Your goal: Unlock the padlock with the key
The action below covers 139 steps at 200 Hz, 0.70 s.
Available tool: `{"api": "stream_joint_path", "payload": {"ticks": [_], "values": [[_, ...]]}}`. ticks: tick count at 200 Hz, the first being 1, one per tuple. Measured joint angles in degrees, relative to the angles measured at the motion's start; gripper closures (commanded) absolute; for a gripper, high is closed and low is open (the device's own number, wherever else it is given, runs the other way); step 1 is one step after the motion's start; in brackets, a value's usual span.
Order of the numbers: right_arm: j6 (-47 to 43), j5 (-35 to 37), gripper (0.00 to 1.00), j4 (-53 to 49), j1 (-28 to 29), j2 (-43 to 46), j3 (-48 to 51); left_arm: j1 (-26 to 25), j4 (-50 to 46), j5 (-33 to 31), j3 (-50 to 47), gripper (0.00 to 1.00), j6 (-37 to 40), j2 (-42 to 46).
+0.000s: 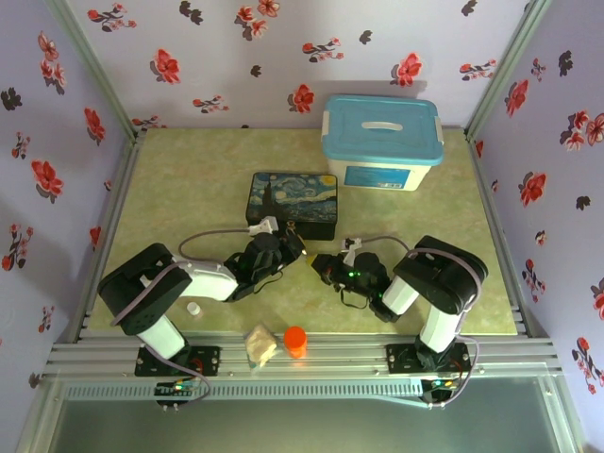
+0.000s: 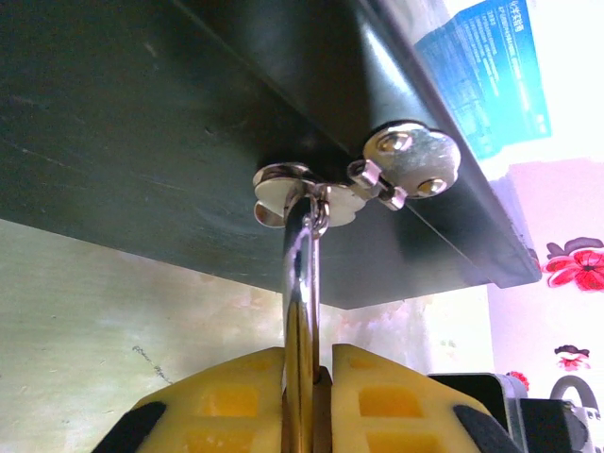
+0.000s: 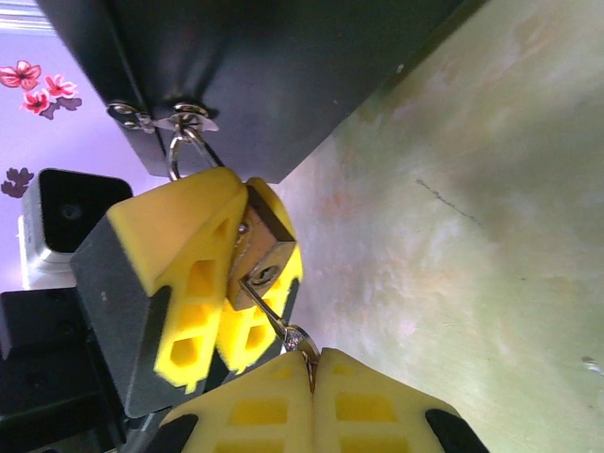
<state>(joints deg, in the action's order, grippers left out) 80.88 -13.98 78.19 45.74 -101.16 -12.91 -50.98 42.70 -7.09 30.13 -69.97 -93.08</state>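
The padlock [image 3: 264, 247] sits left of centre in your right wrist view. Its brass body is pinched between the yellow pads of the left gripper [image 2: 309, 382], which is clamped on it. Its silver shackle [image 2: 300, 274] runs up through the metal clasp [image 2: 316, 189] on the dark side wall of the painted tin [image 1: 293, 200]. It looks seated in the body, though the pads hide the joint. The key [image 3: 274, 311] slants from the keyhole face down towards the bottom edge, where the right gripper [image 3: 310, 373] is closed on its head. In your top view both grippers meet at the tin's lower edge, mid-frame, on the green table [image 1: 189, 179]; a blue-lidded box [image 1: 382, 142] stands above and to the right
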Motion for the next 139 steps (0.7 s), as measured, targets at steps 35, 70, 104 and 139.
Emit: {"api": "stream_joint_path", "payload": {"ticks": [35,70,104,139], "values": [[0.20,0.00,1.00,0.00,0.00,0.00,0.15,0.00,-0.02,0.00,0.00,1.00,-0.02,0.00],[0.22,-0.04,1.00,-0.02,0.00,-0.22,0.20,0.00,0.02,0.00,0.00,1.00,-0.20,0.00],[0.20,-0.04,1.00,0.00,0.00,-0.24,0.20,0.00,0.02,0.00,0.00,1.00,-0.20,0.00],[0.20,-0.04,1.00,-0.02,0.00,-0.61,0.20,-0.02,0.15,0.00,-0.02,1.00,-0.22,0.00]]}}
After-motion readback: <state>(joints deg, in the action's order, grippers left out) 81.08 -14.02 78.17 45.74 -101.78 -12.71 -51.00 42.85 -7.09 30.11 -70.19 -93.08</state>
